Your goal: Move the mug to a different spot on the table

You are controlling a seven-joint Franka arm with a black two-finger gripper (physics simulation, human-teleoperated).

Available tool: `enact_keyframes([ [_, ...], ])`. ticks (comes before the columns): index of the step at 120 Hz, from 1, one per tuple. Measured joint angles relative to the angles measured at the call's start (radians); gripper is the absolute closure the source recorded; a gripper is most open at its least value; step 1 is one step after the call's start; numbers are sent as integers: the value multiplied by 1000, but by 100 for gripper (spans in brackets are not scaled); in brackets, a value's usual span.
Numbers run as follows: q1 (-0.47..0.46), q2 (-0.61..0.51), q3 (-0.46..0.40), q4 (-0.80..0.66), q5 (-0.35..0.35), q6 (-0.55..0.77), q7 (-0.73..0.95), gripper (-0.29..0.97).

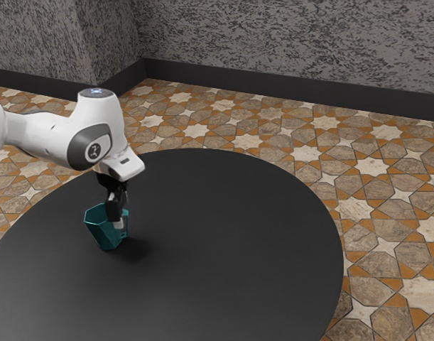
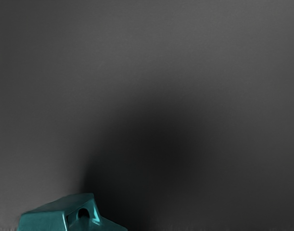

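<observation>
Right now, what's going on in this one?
A single robot arm reaches in from the exterior view's left, with its claw lowered at the handle side of a teal mug. The mug leans a little and is low over the round black table, near the table's edge on the exterior view's left. I cannot tell whether the claw has actually closed on it, or whether the mug has left the surface.
</observation>
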Motion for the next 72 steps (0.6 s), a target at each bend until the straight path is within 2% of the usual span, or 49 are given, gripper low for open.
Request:
enact_keyframes([
  [72,21,78,4,67,-3,2,4,0],
])
